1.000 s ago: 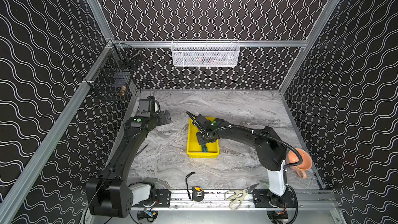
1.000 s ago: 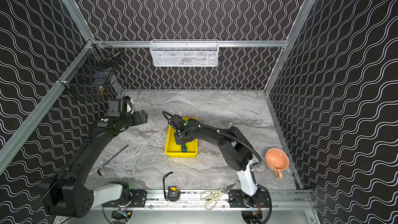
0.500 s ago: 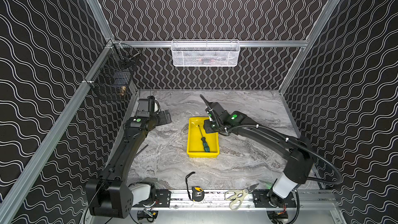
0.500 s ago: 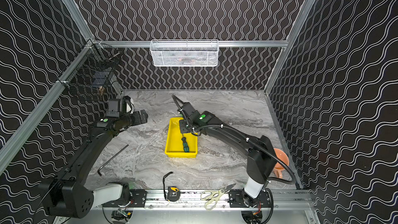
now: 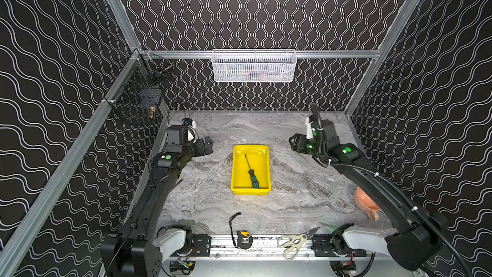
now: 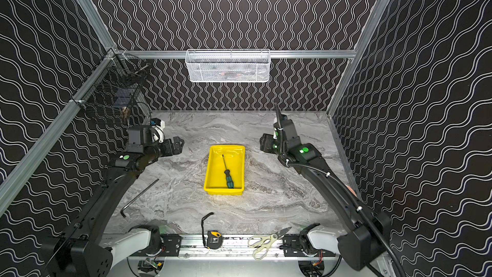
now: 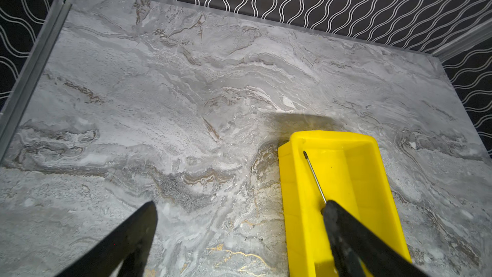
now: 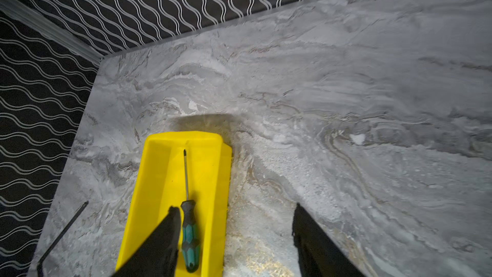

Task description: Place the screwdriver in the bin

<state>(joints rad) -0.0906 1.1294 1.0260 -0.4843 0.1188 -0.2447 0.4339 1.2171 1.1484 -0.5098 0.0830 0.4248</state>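
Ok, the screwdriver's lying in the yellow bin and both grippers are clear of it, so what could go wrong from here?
Not much, probably. The right arm passes close by the peach cup near the right wall; folding back low might knock it. The scissors lie on the front rail beside that arm's base and could get nudged. The screwdriver lies flat in the bin, so only a bump to the bin should disturb it.
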